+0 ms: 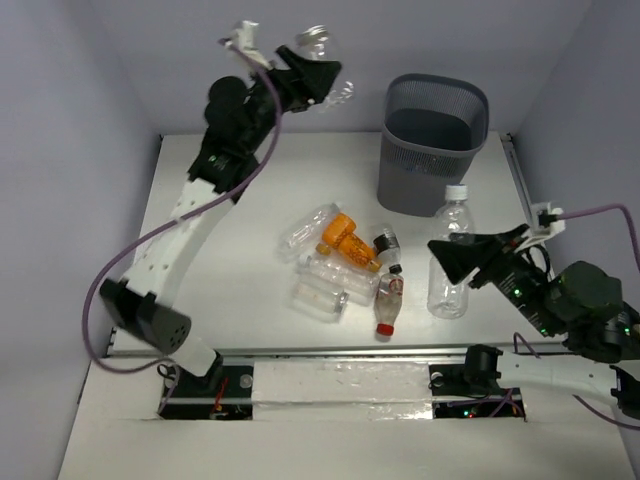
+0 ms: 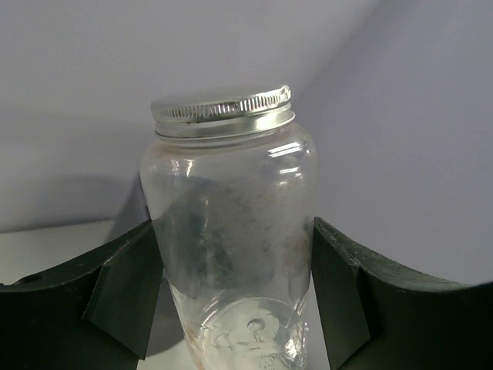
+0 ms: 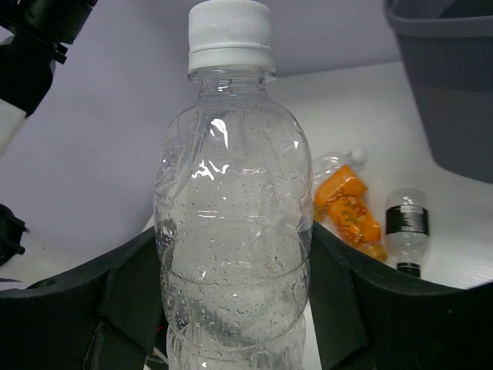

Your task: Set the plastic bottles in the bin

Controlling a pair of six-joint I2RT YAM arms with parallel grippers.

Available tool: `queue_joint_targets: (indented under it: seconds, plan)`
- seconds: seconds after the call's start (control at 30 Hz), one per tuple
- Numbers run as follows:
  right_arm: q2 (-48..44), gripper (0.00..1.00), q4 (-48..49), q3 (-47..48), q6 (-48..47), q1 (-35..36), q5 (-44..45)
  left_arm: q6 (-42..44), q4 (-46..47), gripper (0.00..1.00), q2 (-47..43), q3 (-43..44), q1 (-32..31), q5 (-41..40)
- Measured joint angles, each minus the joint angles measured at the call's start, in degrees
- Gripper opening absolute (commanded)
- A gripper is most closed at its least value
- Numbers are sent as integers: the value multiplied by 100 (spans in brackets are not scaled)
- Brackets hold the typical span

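My left gripper is raised high at the back, left of the bin, and is shut on a clear bottle with a silver cap. In the left wrist view that bottle stands between my fingers. My right gripper is shut on an upright clear bottle with a white cap, in front of the bin. That bottle fills the right wrist view. A pile lies mid-table: an orange bottle, a dark-capped one, a red-capped one and clear ones.
The dark grey mesh bin stands at the table's back right, and its wall shows in the right wrist view. The orange bottle and a dark-labelled bottle lie beyond the held bottle. Grey walls enclose the table.
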Motion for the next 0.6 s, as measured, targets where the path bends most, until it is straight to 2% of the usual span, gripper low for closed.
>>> queue_joint_targets:
  seconds: [0.17, 0.33, 0.4, 0.6]
  plan:
    - [-216, 67, -487, 275, 114, 0, 754, 197, 13, 54, 1670, 1742, -691, -136]
    - [-474, 67, -752, 345, 136, 0, 1128, 439, 13, 56, 3366, 3759, -1060, -422]
    - [-518, 67, -782, 380, 133, 0, 1196, 505, 199, 56, 3801, 4096, -1137, -577]
    - [-531, 67, -848, 387, 140, 0, 1255, 903, 1040, 60, 4666, 4192, -1287, -1303]
